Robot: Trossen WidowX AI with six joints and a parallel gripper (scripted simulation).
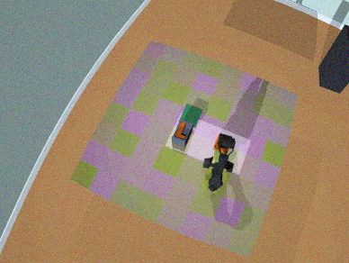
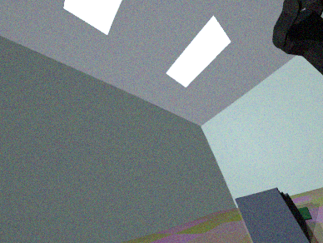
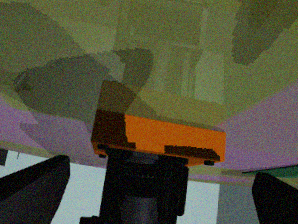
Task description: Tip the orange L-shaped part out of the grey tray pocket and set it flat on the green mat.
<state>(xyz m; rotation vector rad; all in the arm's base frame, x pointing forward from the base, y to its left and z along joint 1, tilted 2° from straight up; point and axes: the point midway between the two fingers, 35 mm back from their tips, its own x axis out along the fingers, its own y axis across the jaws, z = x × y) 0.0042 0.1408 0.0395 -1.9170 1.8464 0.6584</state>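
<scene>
The grey tray [image 1: 180, 142] stands left of the arm, with the orange L-shaped part [image 1: 181, 131] in its top; the top view shows no raised end. The green mat [image 1: 192, 113] lies against the tray's far end; it also shows at the lower right of the exterior view [image 2: 306, 213]. A grey block there looks like the tray's side and hides the part. My gripper [image 1: 219, 164] [image 3: 162, 175] is open and empty, fingers wide apart, well to the right of the tray. The part and tray cannot be made out in the wrist view.
The arm's orange base block [image 3: 175, 131] [image 1: 217, 142] stands right of the tray. A pale rectangle [image 1: 201, 137] lies between tray and arm on the patchwork surface. A dark box [image 1: 335, 69] stands at the far right. A black arm section [image 2: 305, 31] crosses the exterior view's top right.
</scene>
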